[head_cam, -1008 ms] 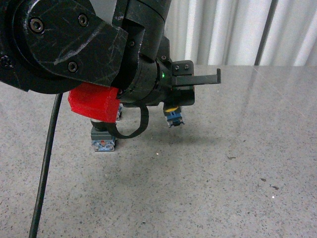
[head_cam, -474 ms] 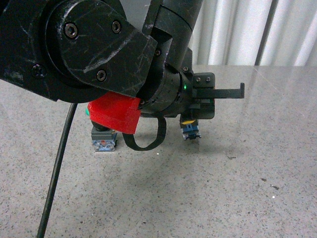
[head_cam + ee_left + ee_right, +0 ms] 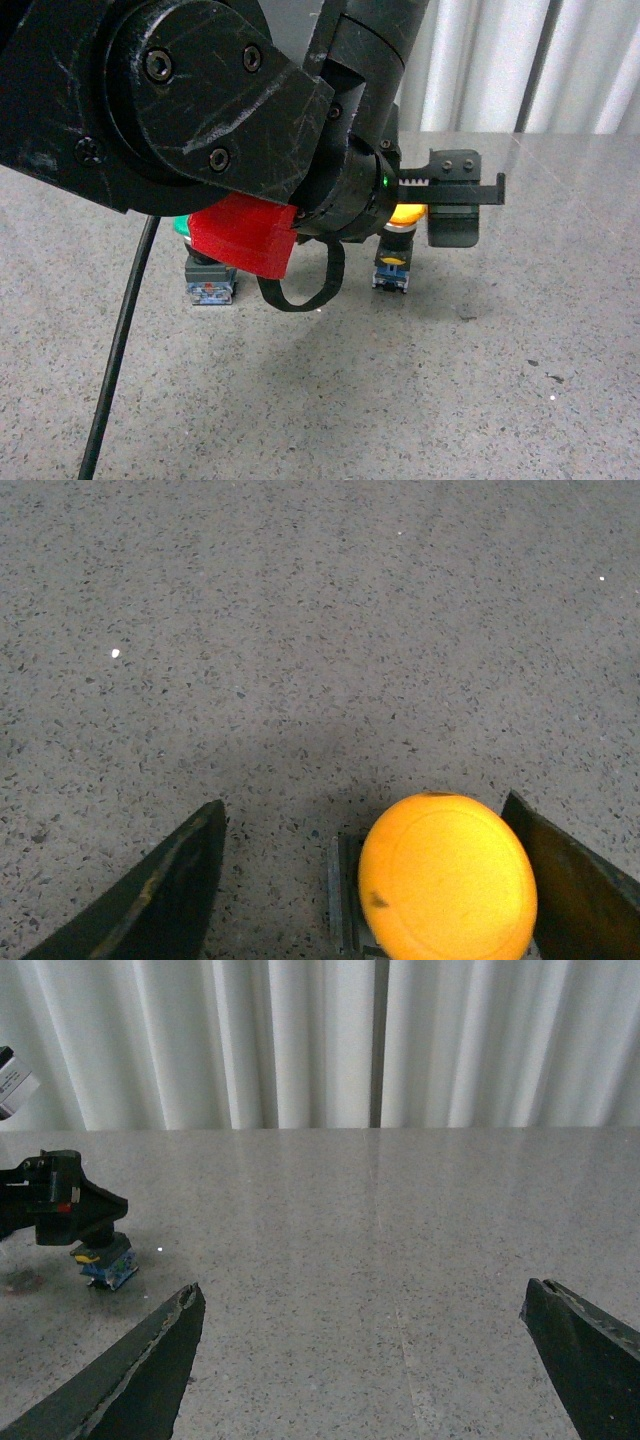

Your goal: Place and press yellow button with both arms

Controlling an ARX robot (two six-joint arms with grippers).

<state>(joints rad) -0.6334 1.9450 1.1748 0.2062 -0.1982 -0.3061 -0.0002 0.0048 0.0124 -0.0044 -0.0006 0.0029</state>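
The yellow button (image 3: 398, 245) stands upright on the grey speckled table (image 3: 480, 400), its dark blue base down. My left gripper (image 3: 455, 205) is open around its yellow cap. In the left wrist view the cap (image 3: 446, 876) lies between the two black fingers (image 3: 160, 895), close to one of them and well apart from the other. My left gripper (image 3: 365, 810) grips nothing. My right gripper (image 3: 362, 1290) is open and empty above bare table, far from the button (image 3: 105, 1265), which shows small under the left gripper (image 3: 60, 1210).
A green-capped button (image 3: 209, 282) stands on the table, partly hidden behind the left arm's red part (image 3: 243, 235). A black cable (image 3: 118, 350) hangs down at the left. White curtains (image 3: 300, 1040) stand behind the table's far edge.
The left arm moved right and lowered the yellow button, which hung tilted under the gripper. Now it stands upright on the table and the jaws are open.
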